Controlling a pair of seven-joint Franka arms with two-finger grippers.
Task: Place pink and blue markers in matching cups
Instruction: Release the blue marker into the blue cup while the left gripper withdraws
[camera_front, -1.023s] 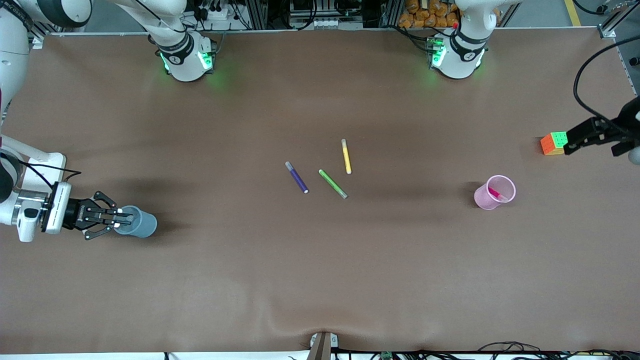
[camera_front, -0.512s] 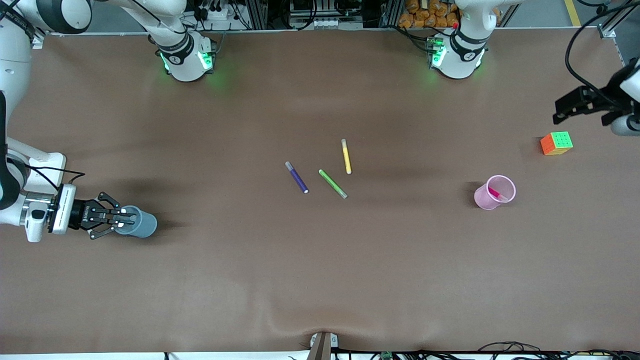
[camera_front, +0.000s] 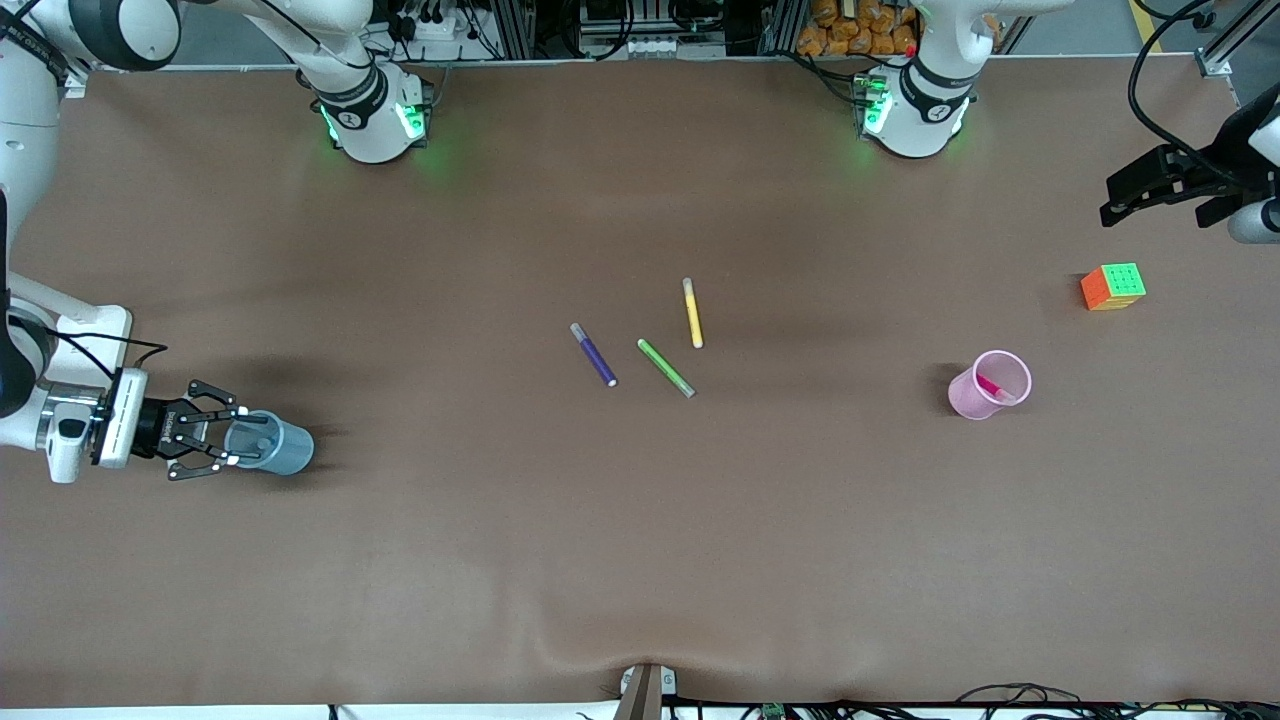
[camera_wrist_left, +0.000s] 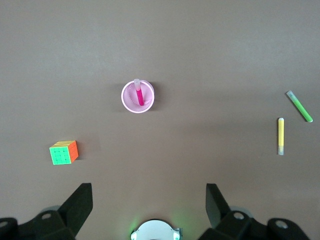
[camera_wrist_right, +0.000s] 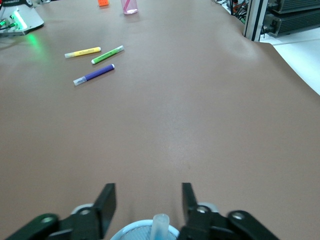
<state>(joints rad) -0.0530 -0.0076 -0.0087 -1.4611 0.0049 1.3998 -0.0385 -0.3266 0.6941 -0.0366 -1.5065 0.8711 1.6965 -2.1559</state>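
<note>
Brown table (camera_front: 640, 560) | pink cup (camera_front: 975, 395) (pink marker (camera_front: 992, 386) inside) | blue cup (camera_front: 278, 452) (blue marker (camera_wrist_right: 160, 226))

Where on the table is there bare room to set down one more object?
Bare table runs along the edge nearest the front camera, and between the blue cup and the purple marker. The middle is crowded: purple marker, green marker, yellow marker. The pink cup and puzzle cube occupy the left arm's end.
</note>
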